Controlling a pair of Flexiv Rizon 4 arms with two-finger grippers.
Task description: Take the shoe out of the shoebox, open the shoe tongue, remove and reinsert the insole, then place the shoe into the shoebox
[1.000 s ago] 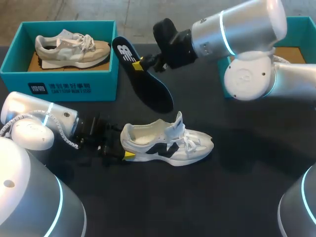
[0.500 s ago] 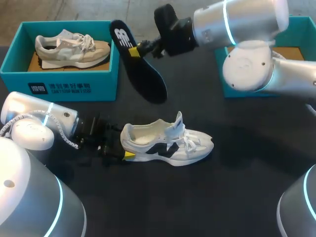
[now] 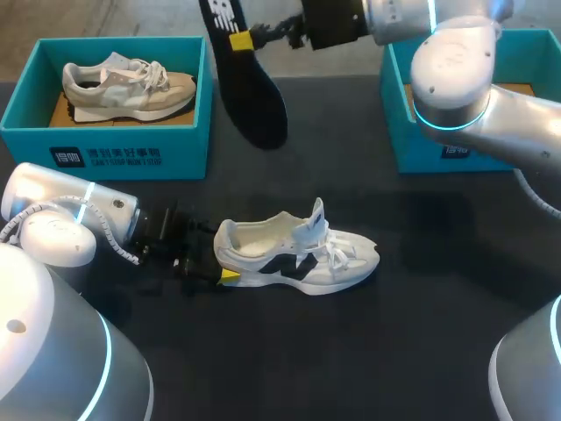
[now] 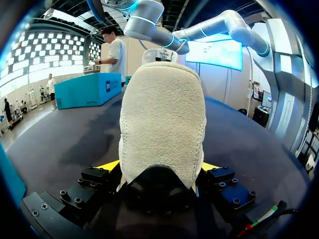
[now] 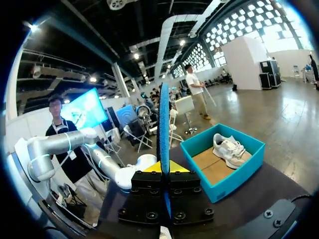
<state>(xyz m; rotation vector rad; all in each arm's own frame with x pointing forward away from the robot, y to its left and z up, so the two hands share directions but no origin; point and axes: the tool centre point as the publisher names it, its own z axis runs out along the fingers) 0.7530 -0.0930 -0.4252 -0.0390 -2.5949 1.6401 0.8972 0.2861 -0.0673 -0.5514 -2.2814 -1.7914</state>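
Note:
A white shoe (image 3: 298, 254) with black side marks lies on its sole on the dark table, toe pointing right, tongue raised. My left gripper (image 3: 219, 263) sits at its heel. In the left wrist view the heel (image 4: 162, 119) fills the gap and both yellow fingertips (image 4: 110, 165) press its sides. The black insole (image 3: 250, 88) hangs in the air above the far side of the table, toe end down, held near its heel end by my right gripper (image 3: 241, 39). The right wrist view shows the insole (image 5: 164, 124) edge-on, clamped between the fingers of the right gripper (image 5: 164, 167).
A teal shoebox (image 3: 105, 145) at the far left holds a beige shoe (image 3: 127, 83). A second teal box (image 3: 399, 114) stands at the far right, largely hidden behind my right arm. Bare dark table lies in front of and to the right of the white shoe.
My right arm has lifted the insole higher and toward the far edge of the table. The left gripper and the white shoe have stayed put.

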